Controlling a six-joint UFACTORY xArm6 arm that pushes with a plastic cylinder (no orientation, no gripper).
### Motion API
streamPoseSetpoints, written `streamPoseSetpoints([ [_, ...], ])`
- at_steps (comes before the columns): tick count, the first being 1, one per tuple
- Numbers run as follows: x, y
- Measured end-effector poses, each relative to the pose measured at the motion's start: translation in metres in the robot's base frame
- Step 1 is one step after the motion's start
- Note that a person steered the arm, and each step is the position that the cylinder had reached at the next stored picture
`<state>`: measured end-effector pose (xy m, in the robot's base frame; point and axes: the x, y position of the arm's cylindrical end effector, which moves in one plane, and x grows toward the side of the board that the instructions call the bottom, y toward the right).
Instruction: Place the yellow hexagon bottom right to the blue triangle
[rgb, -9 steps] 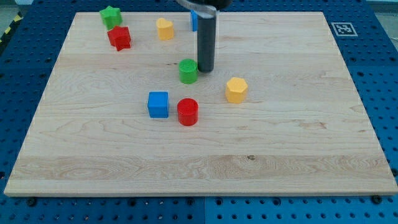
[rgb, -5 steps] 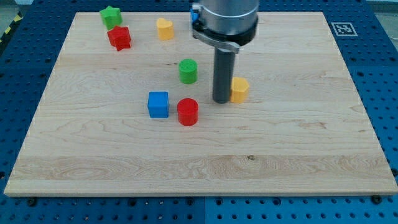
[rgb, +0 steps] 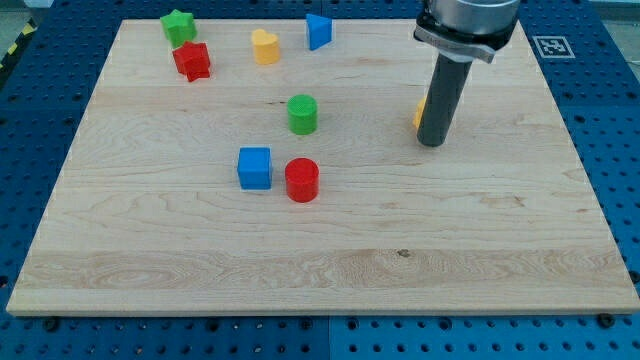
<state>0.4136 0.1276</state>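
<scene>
The yellow hexagon is almost fully hidden behind my rod at the view's right of centre; only a thin yellow sliver shows on the rod's left side. My tip rests on the board just in front of it, touching or nearly touching it. The blue triangle stands near the view's top edge, up and to the left of my tip.
A green cylinder, a blue cube and a red cylinder sit left of my tip. A yellow block, a red star and a green star sit at the top left. The wooden board lies on a blue pegboard.
My tip swept from beside the green cylinder down to the yellow hexagon, then right and up. The hexagon moved right and up with it. The blue triangle is now uncovered.
</scene>
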Motion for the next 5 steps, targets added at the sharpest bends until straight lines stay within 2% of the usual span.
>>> streamPoseSetpoints([
  [2, -0.059, 0.03],
  [4, -0.097, 0.048],
  [5, -0.068, 0.036],
])
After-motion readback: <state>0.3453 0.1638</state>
